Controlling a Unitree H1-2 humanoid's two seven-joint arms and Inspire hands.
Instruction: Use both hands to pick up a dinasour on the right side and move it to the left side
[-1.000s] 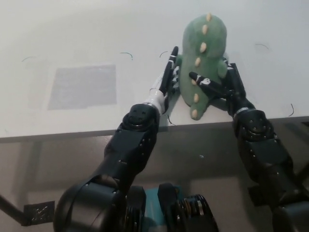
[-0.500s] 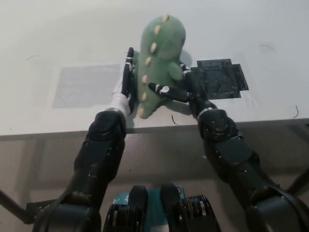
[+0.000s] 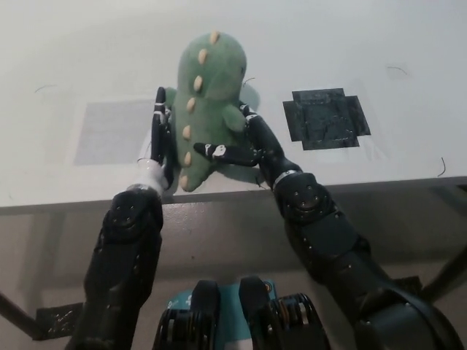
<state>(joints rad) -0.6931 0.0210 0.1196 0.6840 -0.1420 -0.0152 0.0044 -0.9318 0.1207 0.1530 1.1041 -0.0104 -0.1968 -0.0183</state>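
Green and soft, the dinosaur (image 3: 206,102) is squeezed between the left hand (image 3: 159,142) and the right hand (image 3: 252,144), over the white table (image 3: 306,44), beside a grey patch (image 3: 109,131).

The green dinosaur (image 3: 206,95) is covering most of the left hand (image 3: 160,142), so only a narrow strip of that hand is showing along the toy's left flank and its palm is staying out of sight. The right hand (image 3: 248,146) is wrapping behind the toy's right side, leaving the contact there hidden. The toy's underside is also facing away, so it is probably, not certainly, clear of the table (image 3: 292,44).
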